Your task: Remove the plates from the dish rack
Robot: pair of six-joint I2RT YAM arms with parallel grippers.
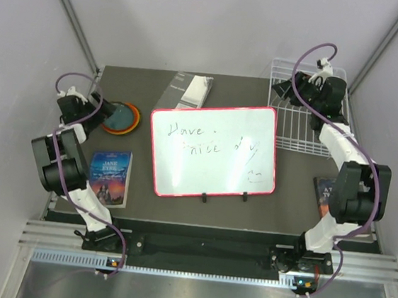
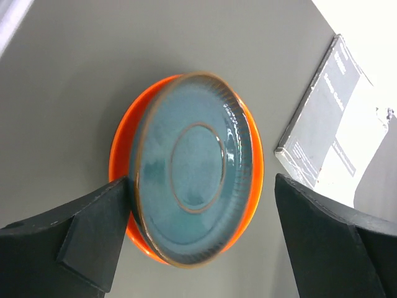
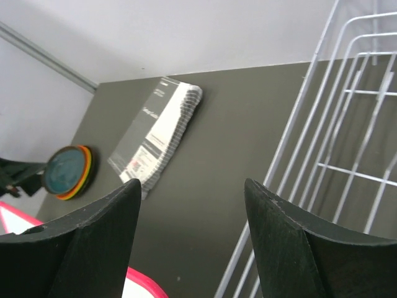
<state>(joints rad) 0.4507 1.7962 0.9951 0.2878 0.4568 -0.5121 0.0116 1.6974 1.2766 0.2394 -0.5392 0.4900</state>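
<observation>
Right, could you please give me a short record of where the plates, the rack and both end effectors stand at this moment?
plates: teal plate stacked on orange plate on yellow plate, left of the whiteboard
dish rack: far right; no plate visible in the part that shows
left end effector: open, a finger on either side of the stack
right end effector: open, at the rack's edge

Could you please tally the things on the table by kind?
Plates: 3 showing, dark teal plate on orange plate on yellow plate; any beneath are hidden
Books: 2, Jane Eyre book and second book at right
Whiteboard: 1
Dish rack: 1
Wrapped white pack: 1
Total: 8
</observation>
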